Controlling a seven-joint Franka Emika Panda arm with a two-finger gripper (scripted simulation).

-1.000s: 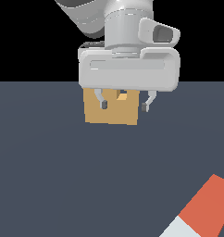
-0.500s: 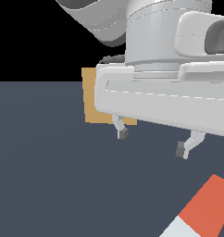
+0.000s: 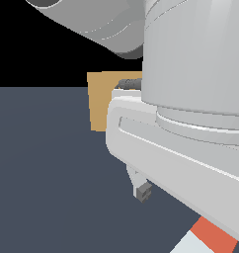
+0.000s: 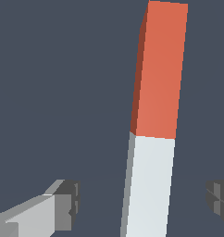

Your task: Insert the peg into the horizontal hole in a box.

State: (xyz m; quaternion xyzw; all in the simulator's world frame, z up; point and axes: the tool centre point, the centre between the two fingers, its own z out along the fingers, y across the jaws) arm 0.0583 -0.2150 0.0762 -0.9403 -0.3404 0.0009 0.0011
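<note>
My arm fills the exterior view, hiding most of the box (image 3: 102,101). The peg (image 4: 153,125) lies flat on the floor, its long axis running between my spread, empty gripper (image 4: 144,203) fingers, white half nearest. It looks rigid and light; I judge the white half the place to grip.

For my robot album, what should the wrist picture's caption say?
Open gripper hovering over the peg, its grey-white half lying between the two fingers, not yet grasped.
</note>
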